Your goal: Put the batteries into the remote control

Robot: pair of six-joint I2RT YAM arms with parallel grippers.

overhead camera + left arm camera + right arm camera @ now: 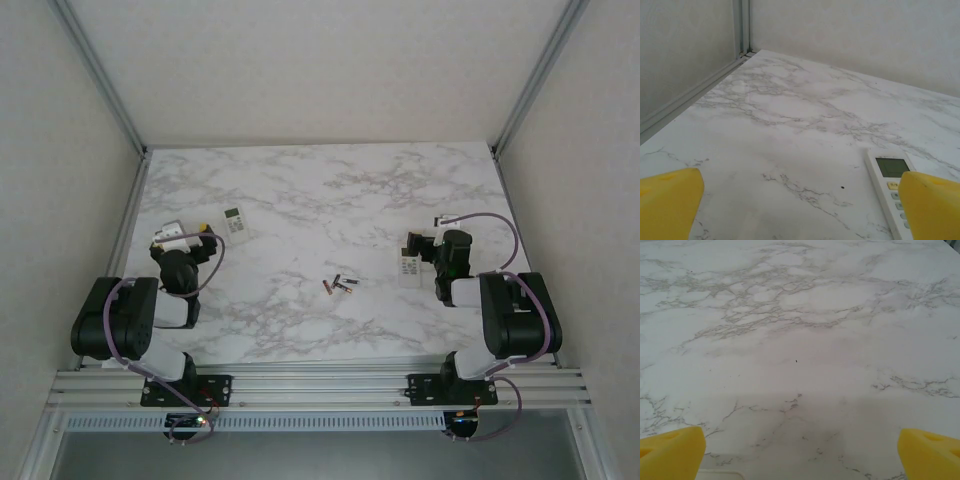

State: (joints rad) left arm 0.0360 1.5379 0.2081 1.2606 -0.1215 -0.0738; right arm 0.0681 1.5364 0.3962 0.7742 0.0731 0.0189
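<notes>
Small dark cylindrical batteries point(339, 285) lie on the marbled white surface point(320, 190), well right of the white rectangular screened remote point(888, 189). The left pincer point(800, 205), beside that remote, and the right pincer point(800, 455) gape wide, empty.

- A white bench point(300, 200) with grey marble veining takes up the middle of the scene, its surface pale and matte.
- Plain white walls close it in: a far wall point(320, 60), a left wall point(50, 150) and a right wall point(590, 150).
- Two aluminium posts point(100, 75) slant up from the bench's far corners, one left and one right.
- A metal edge strip point(685, 100) runs along the bench's left side to the far corner.
- A slotted aluminium rail point(320, 385) spans the near edge.
- A tiny dark speck point(842, 188) sits on the bench surface.
</notes>
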